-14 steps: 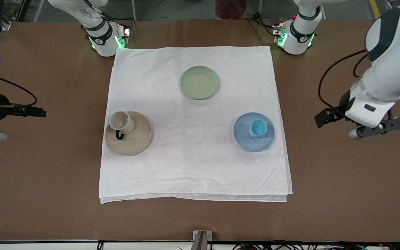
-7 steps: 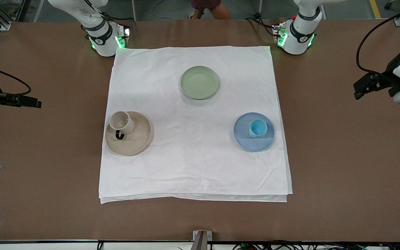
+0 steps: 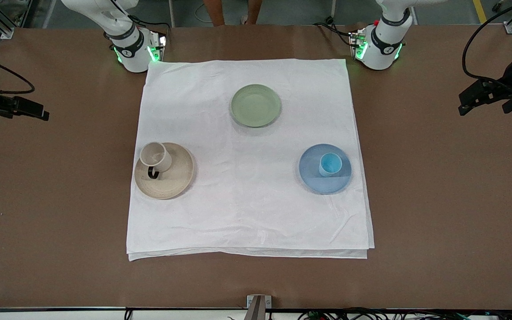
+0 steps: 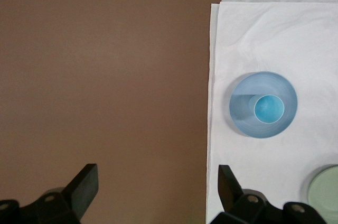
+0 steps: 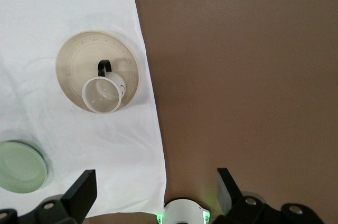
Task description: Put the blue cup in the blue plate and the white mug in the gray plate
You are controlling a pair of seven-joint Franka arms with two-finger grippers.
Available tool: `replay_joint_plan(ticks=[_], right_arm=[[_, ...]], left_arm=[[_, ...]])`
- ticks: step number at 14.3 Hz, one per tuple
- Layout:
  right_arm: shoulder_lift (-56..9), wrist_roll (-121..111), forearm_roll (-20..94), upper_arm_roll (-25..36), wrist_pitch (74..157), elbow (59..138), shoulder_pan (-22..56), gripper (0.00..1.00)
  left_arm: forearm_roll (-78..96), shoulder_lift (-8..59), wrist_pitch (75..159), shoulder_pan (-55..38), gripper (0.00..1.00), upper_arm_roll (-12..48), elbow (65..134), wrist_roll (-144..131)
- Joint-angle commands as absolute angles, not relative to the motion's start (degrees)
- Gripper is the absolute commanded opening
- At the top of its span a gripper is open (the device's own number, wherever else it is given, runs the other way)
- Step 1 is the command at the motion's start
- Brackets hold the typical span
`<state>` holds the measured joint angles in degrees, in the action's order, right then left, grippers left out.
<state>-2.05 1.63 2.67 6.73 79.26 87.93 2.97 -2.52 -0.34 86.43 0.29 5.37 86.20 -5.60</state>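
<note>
The blue cup [image 3: 330, 164] stands upright on the blue plate [image 3: 314, 177]; both show in the left wrist view, cup [image 4: 269, 109] on plate [image 4: 241, 117]. The white mug [image 3: 155, 156] with its black handle stands on the gray plate [image 3: 177, 177], near the plate's edge; in the right wrist view the mug [image 5: 101, 95] sits on the plate [image 5: 79, 57]. My left gripper [image 4: 157, 189] is open and empty, high over bare table at the left arm's end. My right gripper [image 5: 156, 192] is open and empty, high over the right arm's end.
A pale green plate [image 3: 256, 105] lies empty on the white cloth [image 3: 247, 213], farther from the front camera than the other two plates. The arm bases [image 3: 134, 49] stand at the cloth's corners. Brown table surrounds the cloth.
Both arms have drawn away from the cloth toward their own ends of the table and risen. The cup, mug and plates have not moved.
</note>
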Motion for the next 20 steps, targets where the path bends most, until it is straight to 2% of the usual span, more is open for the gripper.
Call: replay_joint_plan(ticks=[1,6,20], right_arm=[[5.52,-0.60,-0.08,3.88,82.44,96.05,1.77,1.00],[8.52,-1.23,0.17,2.81,81.92,98.26,-0.09,1.00],[8.96,-1.23,0.44,1.67,83.66,97.91,-0.79,1.00]], left_arm=[[-1.41,-1.49,86.48,0.35,1.00,5.19,87.36,-4.66],[-1.06,-0.88,86.75,0.18,1.00,5.54,87.28,-4.39],[-0.35,-0.88,85.52,0.44,1.00,5.19,86.66,-1.32]])
